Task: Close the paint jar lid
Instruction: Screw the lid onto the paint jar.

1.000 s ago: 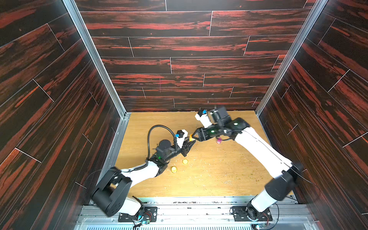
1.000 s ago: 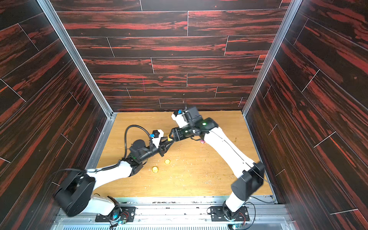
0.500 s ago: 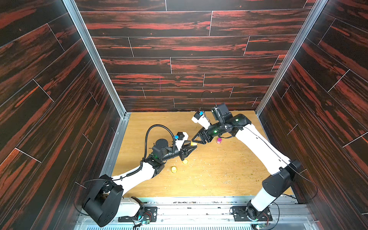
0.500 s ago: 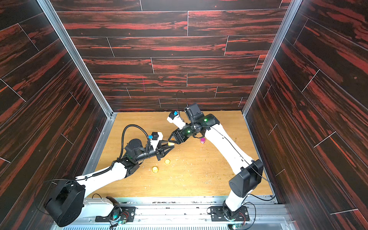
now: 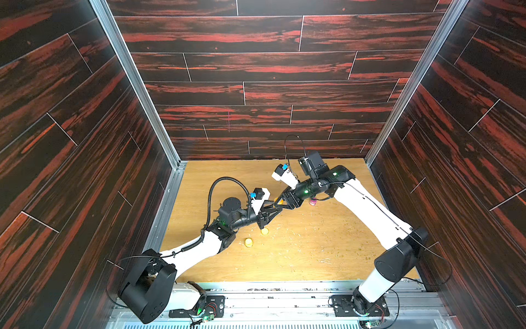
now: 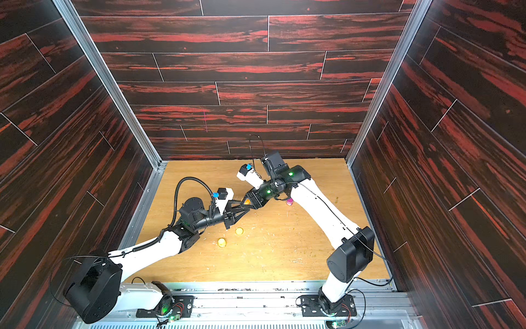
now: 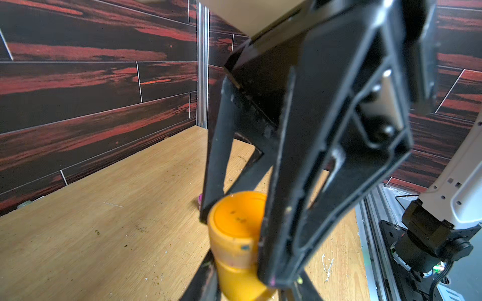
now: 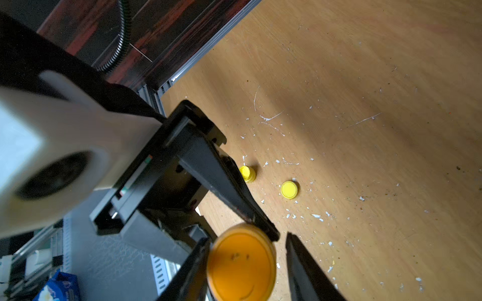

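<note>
Above the middle of the bench (image 5: 313, 250), the left gripper (image 6: 246, 207) is clamping the orange paint jar (image 7: 234, 281) while the right gripper (image 8: 247, 238) is straddling its lid (image 7: 234, 219), jaws slightly apart.

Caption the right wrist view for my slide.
Right claw flanks the round orange plastic paint jar gripped by the left claw.

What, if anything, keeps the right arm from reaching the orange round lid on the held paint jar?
Likely nothing, yes: fingers of the right gripper flank the orange round plastic lid, while the left gripper holds the orange paint jar.
</note>
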You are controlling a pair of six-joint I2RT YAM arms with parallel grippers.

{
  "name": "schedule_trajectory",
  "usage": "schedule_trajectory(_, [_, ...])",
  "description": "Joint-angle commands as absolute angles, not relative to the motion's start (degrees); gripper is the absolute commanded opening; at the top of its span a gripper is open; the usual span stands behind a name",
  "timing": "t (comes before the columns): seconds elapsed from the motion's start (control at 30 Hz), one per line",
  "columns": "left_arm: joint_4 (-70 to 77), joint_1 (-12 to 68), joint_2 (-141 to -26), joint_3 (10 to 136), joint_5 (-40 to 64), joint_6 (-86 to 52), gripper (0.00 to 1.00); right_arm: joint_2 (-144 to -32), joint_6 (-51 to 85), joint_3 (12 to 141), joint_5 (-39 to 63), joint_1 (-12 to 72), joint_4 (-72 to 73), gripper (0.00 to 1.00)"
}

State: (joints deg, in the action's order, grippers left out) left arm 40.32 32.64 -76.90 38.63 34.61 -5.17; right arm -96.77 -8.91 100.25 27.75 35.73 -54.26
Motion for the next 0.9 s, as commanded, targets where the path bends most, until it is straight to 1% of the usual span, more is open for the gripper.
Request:
schedule_trajectory(0.0, [40.56,32.62,-77.35,40.52,35.77,-5.14,0.17,-96.74,-8.46,99.16,27.14,36.06,-53.66,0.47])
schedule_trajectory(0.27, [40.69,32.61,-78.21,40.61,35.77,-4.81,0.17,-96.70,-7.35,99.38,26.24,36.05,-53.15,0.50])
schedule_trajectory(0.33, [40.69,32.61,-78.46,40.69,35.77,-4.75,0.17,-96.91,-7.04,99.23,26.10,36.05,-53.17,0.48])
schedule_trajectory(0.5, [39.47,32.71,-79.70,42.02,35.50,-2.93,0.16,-97.56,-4.41,98.75,25.68,36.05,-52.19,0.37])
schedule_trajectory(0.57, [40.21,33.34,-80.22,42.04,31.48,-1.99,0.16,-97.80,-0.99,97.82,25.64,36.27,-49.74,0.34])
schedule_trajectory(0.67, [44.05,34.82,-82.00,41.91,23.91,-1.06,0.16,-98.46,7.50,96.24,21.69,37.70,-44.54,0.33])
schedule_trajectory(0.77, [48.84,36.52,-84.50,42.46,15.61,-0.03,0.16,-100.13,18.63,95.07,15.68,39.38,-39.56,0.33])
schedule_trajectory(0.87, [52.91,37.84,-87.00,43.41,9.76,0.95,0.16,-101.38,26.07,94.53,10.87,40.90,-37.06,0.35])
